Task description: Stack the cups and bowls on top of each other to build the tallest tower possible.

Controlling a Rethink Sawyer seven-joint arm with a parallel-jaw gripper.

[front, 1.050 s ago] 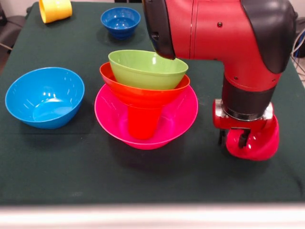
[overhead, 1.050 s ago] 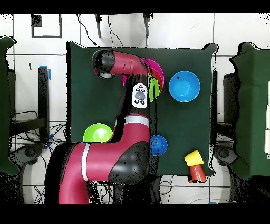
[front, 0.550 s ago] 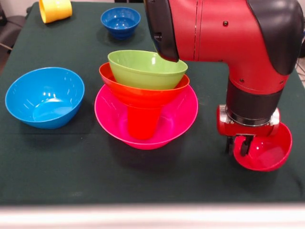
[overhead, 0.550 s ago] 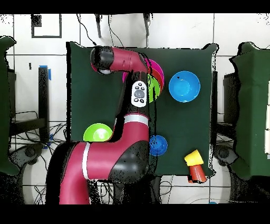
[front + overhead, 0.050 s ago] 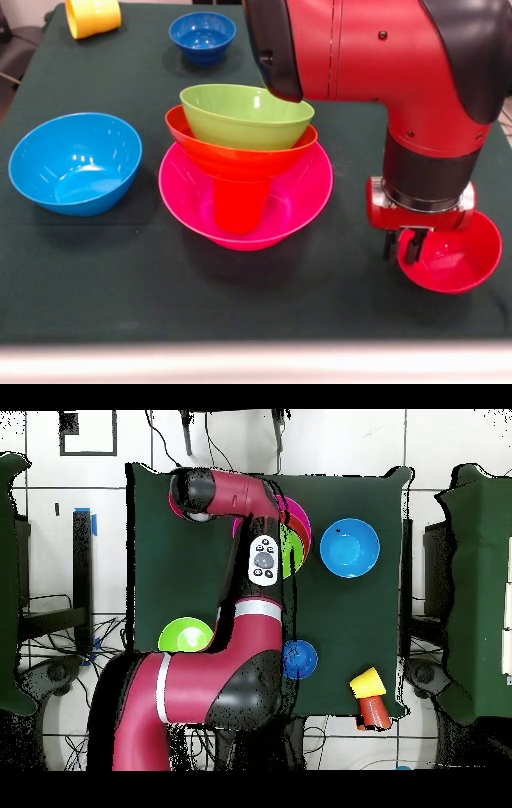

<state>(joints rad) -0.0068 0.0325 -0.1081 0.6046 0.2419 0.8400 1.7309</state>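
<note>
The tower stands mid-table: a wide pink bowl (image 5: 280, 212) holds a red cup (image 5: 238, 206), with an orange bowl (image 5: 232, 160) and a lime green bowl (image 5: 244, 116) on top. At the right, a small red bowl (image 5: 456, 260) sits nearly level on the cloth. My gripper (image 5: 402, 245) is shut on its left rim, one finger on each side. In the overhead view the arm hides the gripper and the red bowl; only the pink, orange and green bowls (image 5: 293, 549) of the tower peek out.
A light blue bowl (image 5: 76, 162) (image 5: 349, 547) lies left of the tower. A small dark blue bowl (image 5: 202, 36) (image 5: 300, 659) and a yellow cup (image 5: 93, 16) (image 5: 367, 682) on its side lie far back. A red cup (image 5: 374, 712) and a second lime green bowl (image 5: 186, 636) show overhead.
The arm has shifted right in the front view and risen slightly. The red bowl went from steeply tilted to almost level on the table.
</note>
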